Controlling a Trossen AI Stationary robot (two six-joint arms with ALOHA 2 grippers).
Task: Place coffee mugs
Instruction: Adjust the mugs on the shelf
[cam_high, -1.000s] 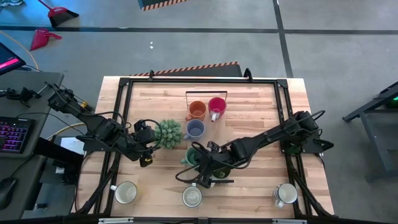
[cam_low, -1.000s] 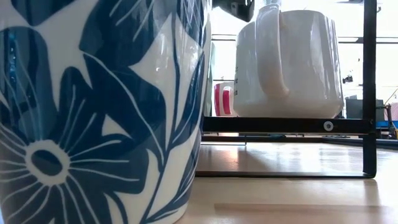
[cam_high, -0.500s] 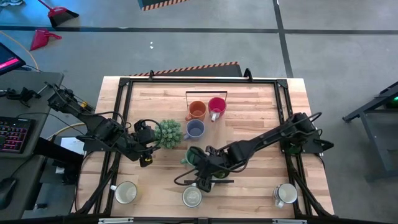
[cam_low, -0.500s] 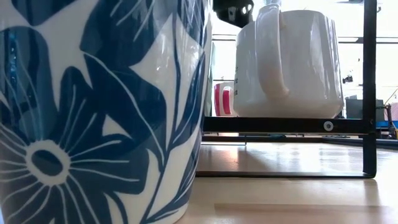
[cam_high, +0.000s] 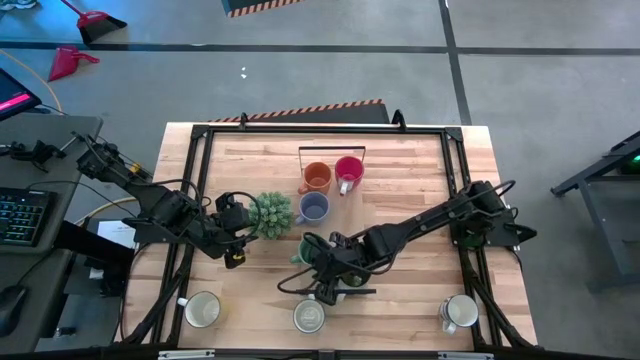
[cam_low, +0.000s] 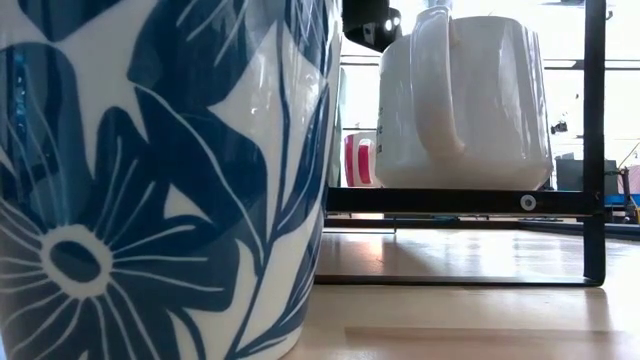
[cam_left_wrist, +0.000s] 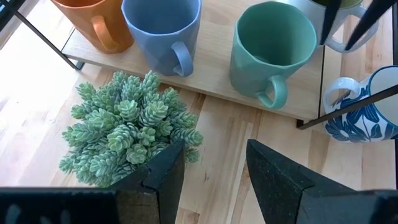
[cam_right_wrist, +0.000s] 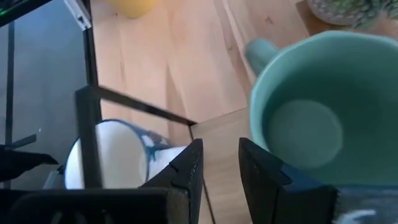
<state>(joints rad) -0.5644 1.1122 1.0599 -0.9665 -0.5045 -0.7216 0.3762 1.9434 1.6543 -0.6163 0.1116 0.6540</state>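
The teal-green mug (cam_right_wrist: 311, 112) (cam_left_wrist: 270, 50) stands upright on a low wooden board (cam_left_wrist: 214, 93), in a row with the lavender-blue mug (cam_left_wrist: 161, 31) and the orange mug (cam_left_wrist: 93, 18). The pink-red mug (cam_high: 349, 172) stands at the far end. My right gripper (cam_right_wrist: 221, 168) (cam_high: 322, 275) hangs just beside the teal-green mug on its near side, slanting down. Its fingers are a narrow gap apart, with only wood showing between them. My left gripper (cam_left_wrist: 214, 180) (cam_high: 238, 238) waits open next to the spiky plant (cam_left_wrist: 127, 127). My right gripper has one finger (cam_right_wrist: 261, 171) close against the teal-green mug's outer wall below the rim (cam_right_wrist: 258, 140). I cannot tell whether it touches. The mug stands upright on the board.
A white mug with blue flowers (cam_right_wrist: 112, 162) (cam_low: 150, 180) stands at the near edge, just beyond a thin black wire frame (cam_right_wrist: 134, 102). Two more white mugs (cam_high: 203, 308) (cam_high: 460, 312) sit at the near corners. A black frame (cam_high: 300, 128) rims the table.
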